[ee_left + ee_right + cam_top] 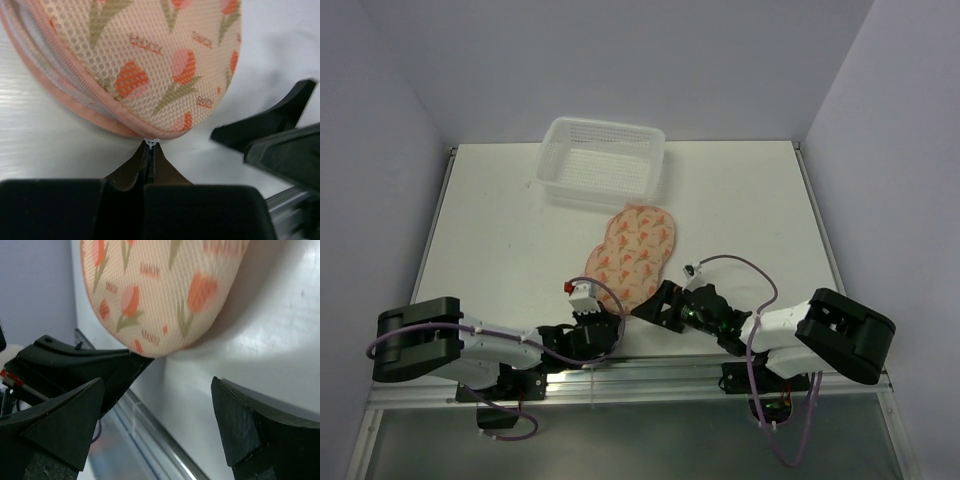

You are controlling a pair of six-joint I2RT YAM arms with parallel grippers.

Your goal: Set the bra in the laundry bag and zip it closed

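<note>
Laundry bag [638,250] on white table [500,232], lavender walls [700,60]

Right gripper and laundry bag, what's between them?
Mostly bare table. In the right wrist view the open right gripper faces the laundry bag across white tabletop, with the left gripper at the bag's edge.

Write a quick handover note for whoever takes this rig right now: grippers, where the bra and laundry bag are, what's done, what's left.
Left gripper: jaws shut on the zipper pull at the near end of the laundry bag.
Right gripper: jaws open, just short of the bag's near end, holding nothing.
The bag lies flat mid-table, on the arms' side of the white basket.
Bra: not in view on any camera, so probably inside the bag.
Left to do: pull the zipper closed, then release.
</note>
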